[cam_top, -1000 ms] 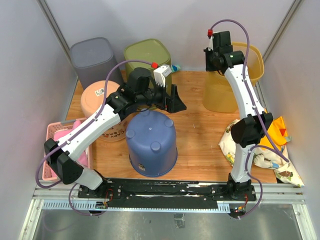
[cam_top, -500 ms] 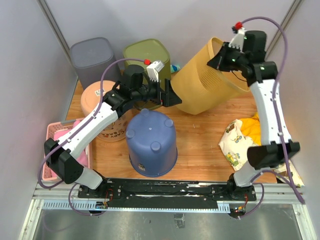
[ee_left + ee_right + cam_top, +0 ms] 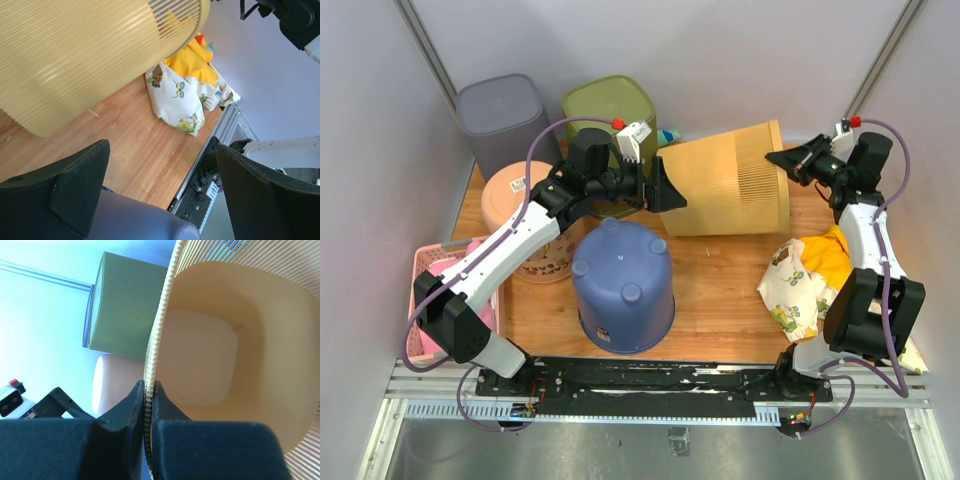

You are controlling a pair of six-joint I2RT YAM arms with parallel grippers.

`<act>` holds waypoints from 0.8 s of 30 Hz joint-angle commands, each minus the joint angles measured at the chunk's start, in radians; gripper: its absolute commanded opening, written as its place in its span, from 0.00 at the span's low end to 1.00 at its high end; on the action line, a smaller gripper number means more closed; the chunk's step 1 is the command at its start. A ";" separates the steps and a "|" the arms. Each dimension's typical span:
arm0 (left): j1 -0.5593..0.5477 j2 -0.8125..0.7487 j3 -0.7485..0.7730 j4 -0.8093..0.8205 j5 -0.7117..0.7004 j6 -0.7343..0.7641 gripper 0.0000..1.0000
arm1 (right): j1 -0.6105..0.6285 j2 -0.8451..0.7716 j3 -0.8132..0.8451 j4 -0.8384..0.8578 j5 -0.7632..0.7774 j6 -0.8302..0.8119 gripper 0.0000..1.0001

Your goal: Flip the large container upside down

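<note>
Yellow ribbed plastic container (image 3: 730, 190) tipped further since half-second ago, now on side at tabletop (image 3: 720, 270) 1 o'clock, mouth toward 3. Left wrist: left fingers (image 3: 80, 185) spread wide, empty. Right wrist: right fingers (image 3: 122, 410) clenched on container rim.

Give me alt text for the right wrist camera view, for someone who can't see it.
The right gripper pinches the ribbed rim of the yellow container, whose open mouth faces the camera, showing its smooth, empty inside. Beyond the rim are a green ribbed bin and a peach tub.
</note>
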 commanded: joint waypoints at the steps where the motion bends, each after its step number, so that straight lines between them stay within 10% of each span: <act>1: 0.007 0.030 0.032 0.020 -0.008 -0.021 0.92 | -0.066 -0.040 -0.073 0.112 -0.129 0.050 0.00; 11: 0.008 0.103 0.056 -0.030 -0.064 -0.017 0.92 | -0.133 -0.076 -0.027 -0.525 0.149 -0.444 0.45; 24: 0.084 0.219 0.107 -0.008 -0.025 -0.007 0.92 | -0.123 -0.124 -0.007 -0.604 0.267 -0.524 0.50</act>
